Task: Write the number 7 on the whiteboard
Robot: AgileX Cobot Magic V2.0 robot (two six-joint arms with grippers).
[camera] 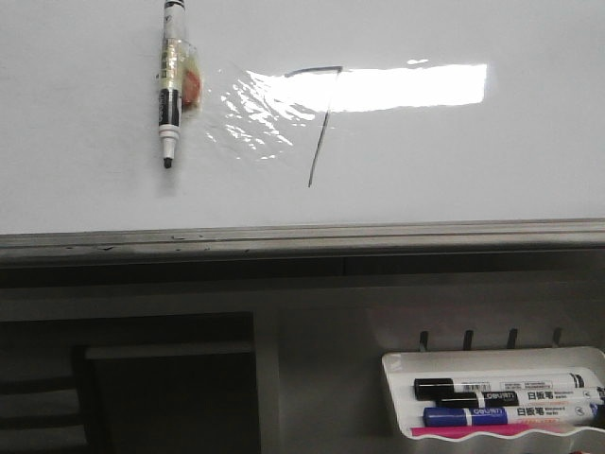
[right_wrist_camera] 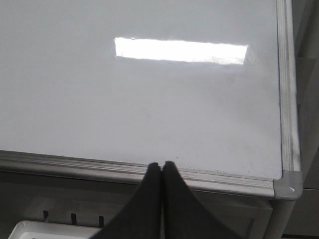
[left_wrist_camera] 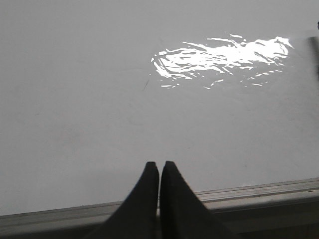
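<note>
The whiteboard [camera: 454, 161] fills the upper front view, glossy white with a glare strip and a wrinkled shiny patch [camera: 250, 113]. A thin dark number 7 [camera: 321, 118] is drawn on it, its top bar at the glare and its downstroke slanting down. A black-tipped marker [camera: 170, 90] lies or hangs on the board left of the 7, tip down. No gripper shows in the front view. My left gripper [left_wrist_camera: 159, 163] is shut and empty over the board's lower edge. My right gripper [right_wrist_camera: 161, 163] is shut and empty at the board's lower right edge.
The board's grey metal lower edge [camera: 302, 236] runs across the front view. A small white tray [camera: 492, 364] at the lower right holds two black markers [camera: 501, 390], a blue one [camera: 506, 414] and a pink item. The board's right corner [right_wrist_camera: 288, 185] shows in the right wrist view.
</note>
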